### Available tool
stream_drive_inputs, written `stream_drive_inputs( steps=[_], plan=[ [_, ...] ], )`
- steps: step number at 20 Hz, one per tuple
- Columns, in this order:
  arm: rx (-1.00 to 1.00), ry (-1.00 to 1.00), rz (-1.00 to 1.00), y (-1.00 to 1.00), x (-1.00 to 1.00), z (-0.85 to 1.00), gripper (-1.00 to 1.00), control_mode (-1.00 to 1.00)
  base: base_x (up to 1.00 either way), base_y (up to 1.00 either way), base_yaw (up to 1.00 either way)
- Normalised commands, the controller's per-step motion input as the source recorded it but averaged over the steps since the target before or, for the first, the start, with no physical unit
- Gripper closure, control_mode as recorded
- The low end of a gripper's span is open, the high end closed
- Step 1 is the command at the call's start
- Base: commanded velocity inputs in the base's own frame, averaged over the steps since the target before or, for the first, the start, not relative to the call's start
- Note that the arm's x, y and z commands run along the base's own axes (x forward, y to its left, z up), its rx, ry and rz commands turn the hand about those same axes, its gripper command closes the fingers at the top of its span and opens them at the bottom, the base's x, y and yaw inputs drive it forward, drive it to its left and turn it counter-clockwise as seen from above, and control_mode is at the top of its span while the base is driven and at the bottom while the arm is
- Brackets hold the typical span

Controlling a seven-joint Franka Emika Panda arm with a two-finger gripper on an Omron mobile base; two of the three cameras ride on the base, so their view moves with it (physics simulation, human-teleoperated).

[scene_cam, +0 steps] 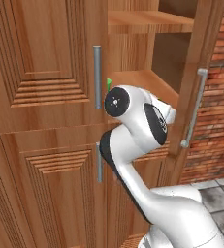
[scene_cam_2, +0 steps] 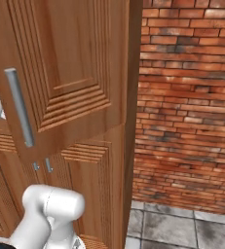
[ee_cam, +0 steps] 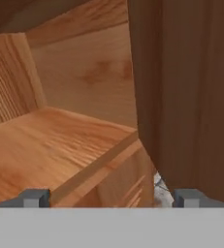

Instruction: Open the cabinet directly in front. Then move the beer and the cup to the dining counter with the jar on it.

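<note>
Beside left door handle point(scene_cam: 97, 76), green sliver point(scene_cam: 108, 83) peeks out; gripper point(ee_cam: 111, 197) spread wide, facing bare shelf point(ee_cam: 45, 145).

Arm point(scene_cam: 133, 140) raised, claw point(ee_cam: 111, 197) wide open

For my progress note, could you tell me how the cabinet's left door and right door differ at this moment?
The left door sits shut, flush with the cabinet front; the right door is swung outward, baring the wooden shelves. The left door's handle hangs vertical in the left base view; the right door's handle looks slanted there. Both are reddish-brown wood with stepped panel grooves and long grey bar handles.
</note>
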Motion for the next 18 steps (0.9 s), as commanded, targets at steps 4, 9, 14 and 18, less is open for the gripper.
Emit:
stream_drive_inputs(
  steps=[4,9,14,18],
  plan=[
    [0.14,0.00,-0.14,-1.00,-0.98,-0.03,-1.00,-1.00,0.00,0.00,0.00],
    [0.02,-0.05,-0.17,-1.00,-0.22,-0.41,-1.00,-1.00,0.00,0.00,0.00],
    [0.05,-0.16,-0.07,-1.00,0.00,-0.51,-1.00,-1.00,0.00,0.00,0.00],
    [0.12,-0.21,0.02,-1.00,0.06,-0.27,-1.00,-1.00,0.00,0.00,0.00]
  ],
)
